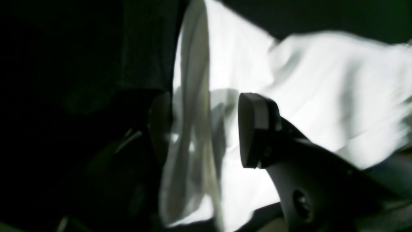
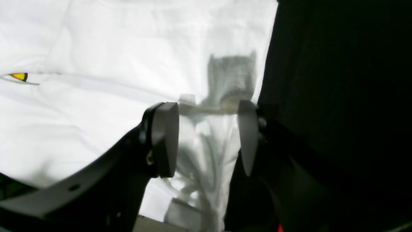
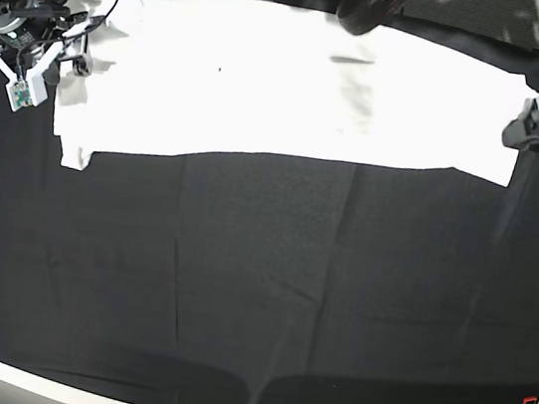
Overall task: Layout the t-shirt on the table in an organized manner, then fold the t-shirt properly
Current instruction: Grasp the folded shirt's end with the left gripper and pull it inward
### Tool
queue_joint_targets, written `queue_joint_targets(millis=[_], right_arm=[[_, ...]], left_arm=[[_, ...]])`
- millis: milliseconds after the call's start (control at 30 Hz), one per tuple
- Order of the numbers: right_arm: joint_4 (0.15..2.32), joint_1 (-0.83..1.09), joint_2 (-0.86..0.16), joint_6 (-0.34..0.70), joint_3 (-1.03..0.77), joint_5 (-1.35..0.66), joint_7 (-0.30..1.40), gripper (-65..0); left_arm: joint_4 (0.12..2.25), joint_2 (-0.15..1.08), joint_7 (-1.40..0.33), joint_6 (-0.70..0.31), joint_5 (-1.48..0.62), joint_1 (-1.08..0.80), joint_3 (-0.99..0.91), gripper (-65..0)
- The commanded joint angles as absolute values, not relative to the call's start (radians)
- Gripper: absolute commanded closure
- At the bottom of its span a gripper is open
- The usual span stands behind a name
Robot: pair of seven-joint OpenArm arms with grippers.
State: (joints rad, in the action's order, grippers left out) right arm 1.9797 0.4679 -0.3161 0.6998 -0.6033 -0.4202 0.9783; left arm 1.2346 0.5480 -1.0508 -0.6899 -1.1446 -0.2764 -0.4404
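- The t-shirt (image 3: 287, 79): a white garment lying as a long, wide band along the far edge of the table (image 3: 257, 291), reaching nearly from the far-left corner to the far-right corner as the base view frames them. Its plain side faces up; only a speck of yellow print (image 2: 20, 76) peeps from under a fold in the right wrist view.
- The near edge of the band looks fairly straight. A small flap (image 3: 76, 153) juts out at the end by the right arm, and a faint crease sits near the middle.
- The right gripper (image 2: 207, 138): jaws stand wide apart over the shirt's edge; a bunched strip of cloth lies between them, but neither pad presses it. Nothing is held.
- The left gripper (image 1: 206, 129): jaws also apart, with a loose hanging fold of cloth (image 1: 193, 106) between the pads; it appears released, not pinched.
- Step in hand, as I judge it: a lengthwise fold has just been laid down, and both grippers have let go at the two ends.
- Next move calls for: closing the left gripper on the cloth at its end of the band, tidying the stray flap, then gripping one end's corners to bring it across towards the other.
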Motion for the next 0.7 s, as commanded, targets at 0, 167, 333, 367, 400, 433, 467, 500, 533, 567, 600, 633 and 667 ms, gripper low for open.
queue_joint_targets(millis=[0,167,333,367,400,433,467,500,533,567,600,633,667], right_arm=[[1.999,0.466,-0.33,0.698,-0.609,-0.431,0.965,-29.1],[1.999,0.466,-0.33,0.698,-0.609,-0.431,0.96,-29.0],[1.999,0.466,-0.33,0.698,-0.609,-0.431,0.957,-29.0],[1.999,0.466,-0.33,0.698,-0.609,-0.431,0.957,-29.0],[1.999,0.466,-0.33,0.698,-0.609,-0.431,0.957,-29.1],[1.999,0.466,-0.33,0.698,-0.609,-0.431,0.957,-29.0],[1.999,0.466,-0.33,0.698,-0.609,-0.431,0.957,-29.1],[1.999,0.466,-0.33,0.698,-0.609,-0.431,0.958,-29.0],[1.999,0.466,-0.33,0.698,-0.609,-0.431,0.958,-29.0],[1.999,0.466,-0.33,0.698,-0.609,-0.431,0.957,-29.0],[1.999,0.466,-0.33,0.698,-0.609,-0.431,0.957,-29.0],[1.999,0.466,-0.33,0.698,-0.609,-0.431,0.957,-29.0],[1.999,0.466,-0.33,0.698,-0.609,-0.431,0.958,-29.1]], left_arm=[[1.227,0.565,-1.098,-0.698,-1.21,-0.274,-0.446,-30.5],[1.215,0.559,-1.231,-0.698,-1.389,-0.277,-0.444,-30.5],[1.215,0.554,-1.225,-0.698,-1.389,-0.277,-0.444,-30.5],[1.215,0.554,-1.215,-0.698,-1.389,-0.277,-0.444,-29.1],[1.215,0.552,-1.202,-0.698,-1.389,-0.277,-0.444,-25.8],[1.215,0.551,-1.183,-0.698,-1.389,-0.277,-0.444,-21.0],[1.215,0.549,-1.164,-0.698,-1.388,-0.277,-0.444,-14.9],[1.215,0.549,-1.14,-0.698,-1.388,-0.278,-0.444,-7.5],[1.215,0.549,-1.122,-0.698,-1.384,-0.277,-0.444,0.0],[1.215,0.551,-1.094,-0.698,-1.361,-0.277,-0.444,0.0],[1.215,0.554,-1.047,-0.698,-1.321,-0.277,-0.444,0.0],[1.215,0.559,-0.98,-0.698,-1.266,-0.276,-0.444,0.0],[1.215,0.569,-0.911,-0.698,-1.208,-0.276,-0.444,0.0]])
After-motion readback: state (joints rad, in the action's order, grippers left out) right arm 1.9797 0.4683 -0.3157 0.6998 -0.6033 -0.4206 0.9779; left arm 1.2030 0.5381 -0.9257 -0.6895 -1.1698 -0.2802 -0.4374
